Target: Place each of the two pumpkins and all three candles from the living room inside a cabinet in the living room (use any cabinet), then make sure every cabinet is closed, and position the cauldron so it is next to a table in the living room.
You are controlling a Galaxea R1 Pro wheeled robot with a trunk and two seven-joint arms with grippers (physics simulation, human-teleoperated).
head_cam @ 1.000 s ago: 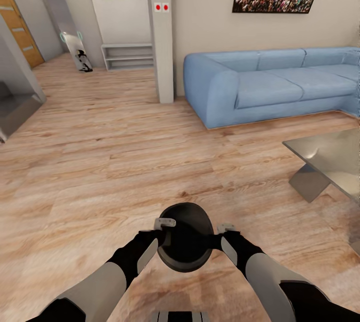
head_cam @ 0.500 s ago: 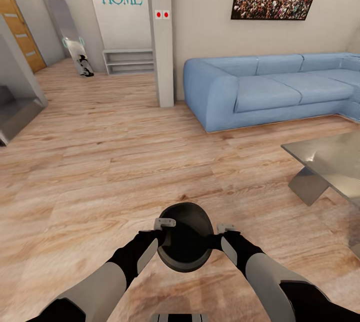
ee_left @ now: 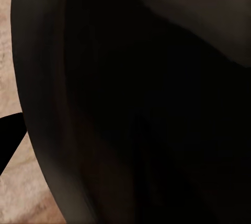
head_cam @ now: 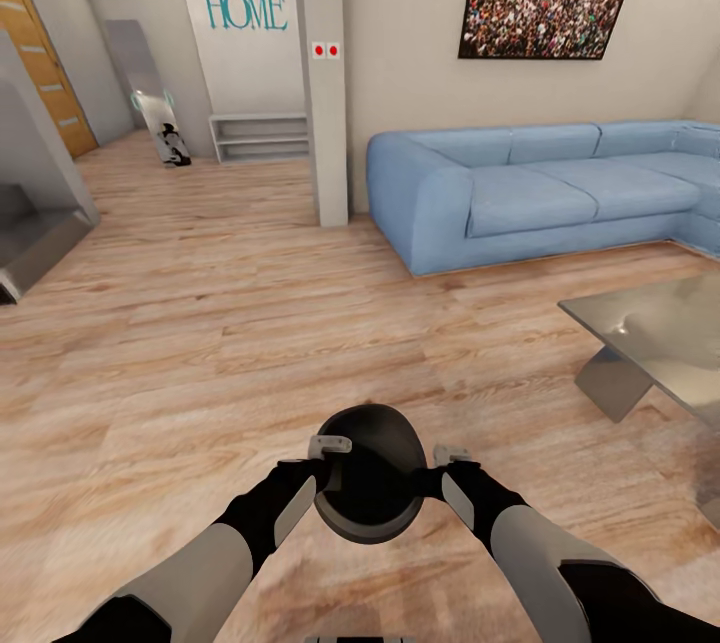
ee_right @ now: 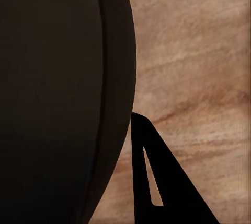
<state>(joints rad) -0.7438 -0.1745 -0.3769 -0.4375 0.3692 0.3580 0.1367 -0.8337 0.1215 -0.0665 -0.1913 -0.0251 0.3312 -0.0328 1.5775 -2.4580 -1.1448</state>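
Left gripper [head_cam: 330, 447] and right gripper [head_cam: 452, 457] are pinching the cauldron [head_cam: 368, 473] between them at opposite rims, jaws clamping its wall. It is hanging above the floor [head_cam: 200, 343]; the worktop [head_cam: 650, 318] is lying ahead-right, nearer the right arm.

The head view is evenly and brightly lit with soft, diffuse light, sharp across the frame, with two small ceiling spots glowing at the top edge and straight lines leaning outward toward the corners. The glossy worktop [head_cam: 655, 328] carries a pale, blurred sheen, and the wooden floor [head_cam: 200, 323] shows hardly any cast shadows. Both wrist views are dim, the black cauldron [ee_left: 146, 109] so close that its surface reads as near-featureless darkness with faint brownish reflections.
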